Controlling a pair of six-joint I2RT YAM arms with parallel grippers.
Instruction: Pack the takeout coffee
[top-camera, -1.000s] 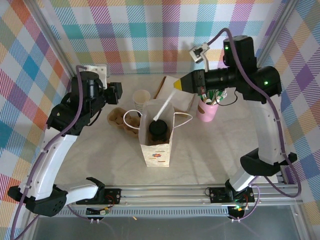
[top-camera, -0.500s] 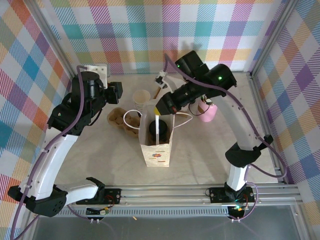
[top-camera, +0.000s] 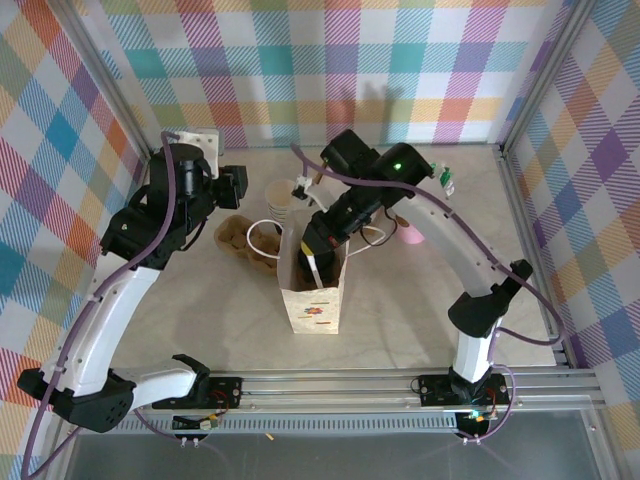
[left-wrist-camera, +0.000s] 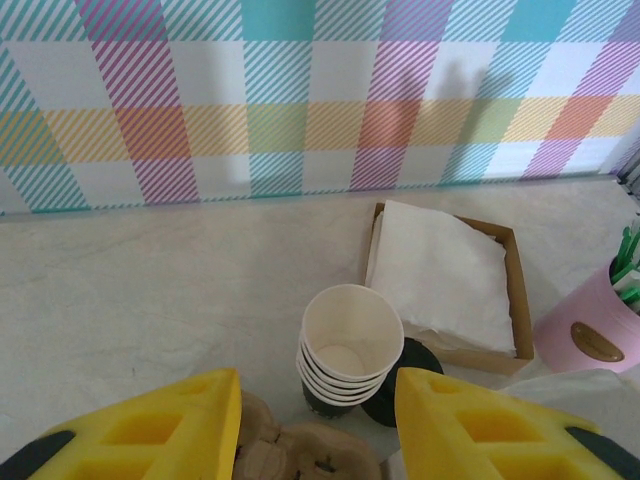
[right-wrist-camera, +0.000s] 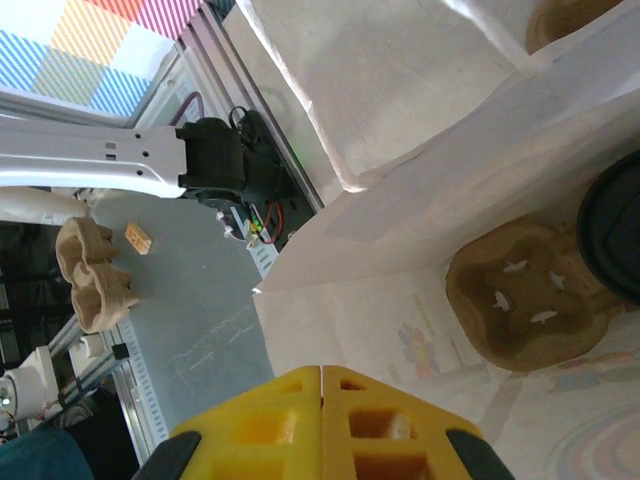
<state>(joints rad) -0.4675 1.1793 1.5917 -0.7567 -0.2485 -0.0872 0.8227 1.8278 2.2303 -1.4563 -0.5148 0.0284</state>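
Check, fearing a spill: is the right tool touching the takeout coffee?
Apart. The right wrist view shows a cardboard carrier lying between the right tool and the takeout coffee.

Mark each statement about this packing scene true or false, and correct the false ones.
1. The left end effector is open. True.
2. The takeout coffee stands on the table outside the white paper bag. False: it sits inside the bag.
3. The right end effector is shut at the bag's mouth. True.
4. The stack of cups carries lids. False: the top cup is open.
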